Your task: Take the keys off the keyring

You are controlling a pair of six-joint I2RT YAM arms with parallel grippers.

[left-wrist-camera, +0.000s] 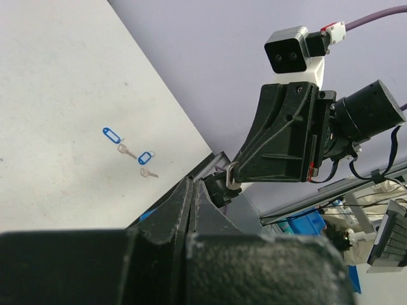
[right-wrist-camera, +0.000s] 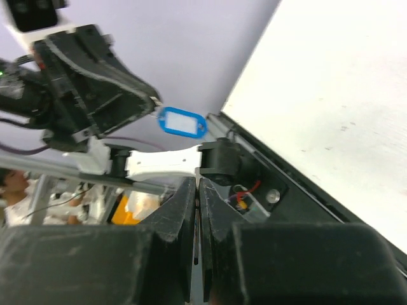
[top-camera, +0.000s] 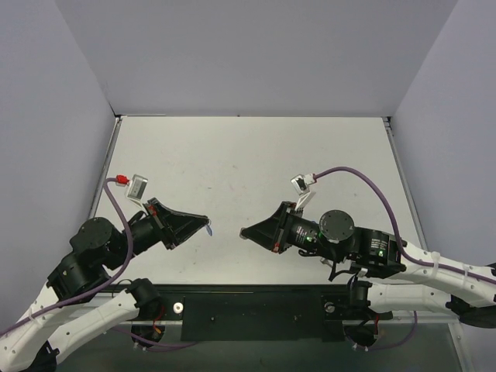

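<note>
My left gripper [top-camera: 206,224] is shut on the keyring [right-wrist-camera: 182,122]. Its blue tag with a white label window hangs from the fingertips, clear of the table, and shows as a blue speck in the top view [top-camera: 211,230]. A blue sliver of it shows beside my left fingers [left-wrist-camera: 146,215]. The two keys lie on the table in the left wrist view, apart from both grippers: one silver key [left-wrist-camera: 126,151] by its blue tag [left-wrist-camera: 111,133], the other [left-wrist-camera: 149,172] below its tag [left-wrist-camera: 147,156]. My right gripper [top-camera: 243,232] is shut, facing the left one across a small gap.
The black front rail of the table [top-camera: 256,310] runs below both grippers. Grey walls enclose the white table [top-camera: 256,155] at the back and sides. The right arm's wrist camera [left-wrist-camera: 291,52] and purple cable [top-camera: 364,180] stand above the right gripper.
</note>
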